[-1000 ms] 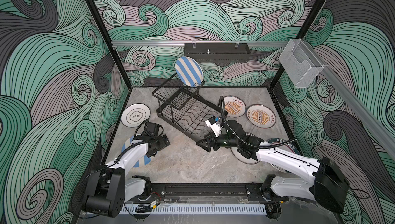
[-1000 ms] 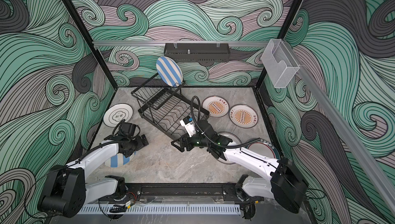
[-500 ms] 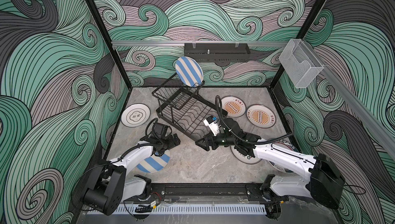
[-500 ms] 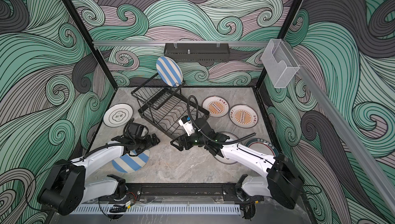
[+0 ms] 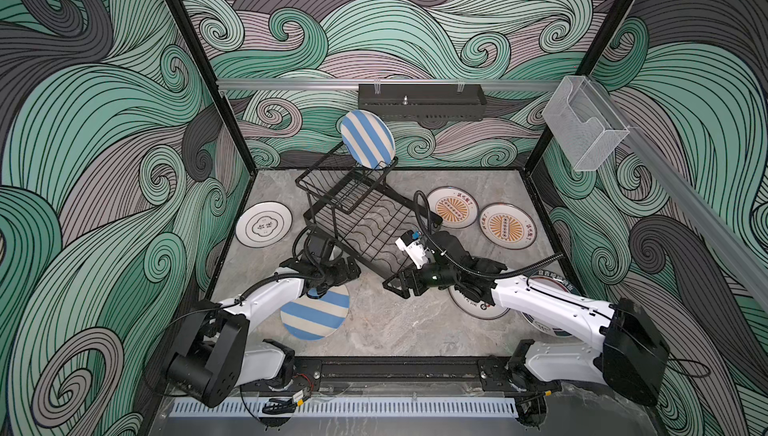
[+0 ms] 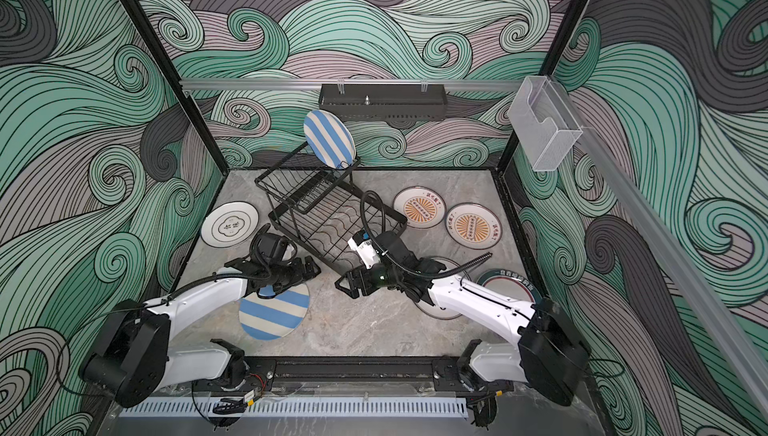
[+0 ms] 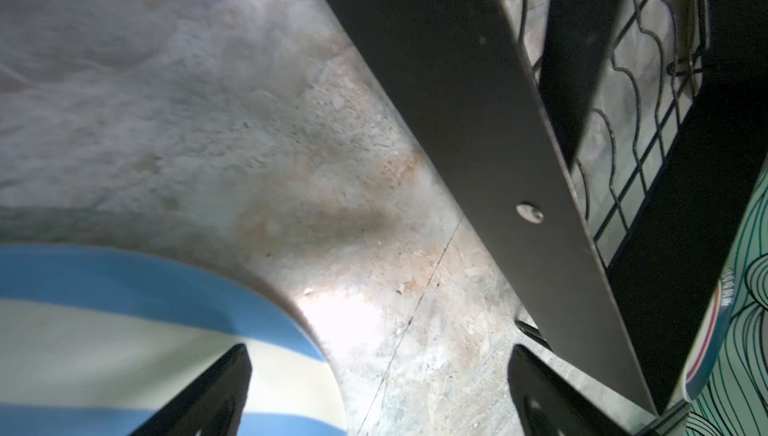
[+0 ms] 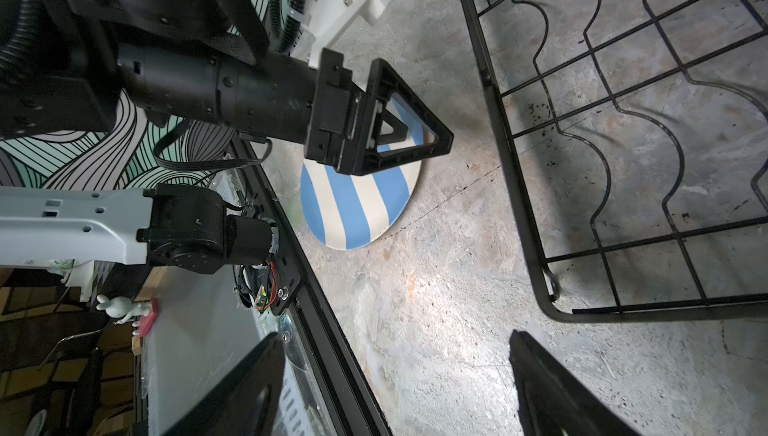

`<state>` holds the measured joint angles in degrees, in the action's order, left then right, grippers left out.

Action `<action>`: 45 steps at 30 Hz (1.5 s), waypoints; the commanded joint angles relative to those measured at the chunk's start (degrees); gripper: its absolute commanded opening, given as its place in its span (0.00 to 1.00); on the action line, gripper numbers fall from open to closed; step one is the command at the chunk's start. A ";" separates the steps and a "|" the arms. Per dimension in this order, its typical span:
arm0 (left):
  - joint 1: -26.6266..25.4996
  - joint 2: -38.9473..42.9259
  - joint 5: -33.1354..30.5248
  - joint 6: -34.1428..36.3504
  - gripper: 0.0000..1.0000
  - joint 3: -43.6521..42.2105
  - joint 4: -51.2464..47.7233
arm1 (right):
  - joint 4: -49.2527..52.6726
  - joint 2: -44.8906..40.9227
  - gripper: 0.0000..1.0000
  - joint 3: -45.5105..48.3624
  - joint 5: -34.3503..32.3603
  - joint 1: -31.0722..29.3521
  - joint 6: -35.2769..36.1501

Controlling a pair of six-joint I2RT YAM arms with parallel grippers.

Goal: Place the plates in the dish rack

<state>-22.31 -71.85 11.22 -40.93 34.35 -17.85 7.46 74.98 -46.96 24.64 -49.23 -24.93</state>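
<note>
The black wire dish rack (image 5: 365, 221) (image 6: 332, 221) stands at the back middle, with one blue-striped plate (image 5: 366, 138) upright on its raised tier. A second striped plate (image 5: 314, 312) (image 8: 357, 205) lies flat on the table. My left gripper (image 5: 350, 272) (image 7: 378, 350) hovers open over that plate's rim, one finger above the plate (image 7: 124, 330) and the other by the rack's frame (image 7: 478, 101). My right gripper (image 5: 393, 286) (image 8: 395, 335) is open over bare table at the rack's near corner (image 8: 507, 163). A white plate (image 5: 264, 224) and two sunburst plates (image 5: 452, 207) (image 5: 507, 226) lie flat.
Two more plates (image 5: 478, 309) (image 5: 555, 284) lie partly hidden under my right arm. A black perforated tray (image 5: 422, 101) hangs on the back rail and a white mesh box (image 5: 586, 126) on the right rail. The arms' black base rail (image 5: 399, 369) runs along the front edge.
My left arm swung right toward the rack, and the flat striped plate slid right across the table with it. The right gripper barely moved and stayed open.
</note>
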 commanded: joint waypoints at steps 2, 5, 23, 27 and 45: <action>0.33 3.90 -9.56 2.65 0.99 3.74 -12.00 | -0.21 4.29 0.84 -4.04 1.92 -2.82 -0.03; 3.46 6.69 -14.53 2.12 0.99 4.50 -17.88 | -1.69 8.96 0.83 -6.73 2.16 -5.54 -1.44; 23.49 26.20 -16.40 -1.91 0.99 -10.88 -17.11 | -5.67 32.58 0.81 -21.42 0.84 -10.08 -12.31; 23.71 25.54 -12.67 -2.22 0.99 -12.93 -15.12 | -8.29 35.28 0.81 -21.68 1.28 -9.83 -14.43; 23.82 27.14 -7.28 -1.35 0.98 -16.06 -12.76 | -14.57 43.34 0.78 -23.18 5.43 -7.84 -20.29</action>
<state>0.75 -44.75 1.45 -42.26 18.70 -31.88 -5.48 117.32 -69.76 28.88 -57.49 -44.05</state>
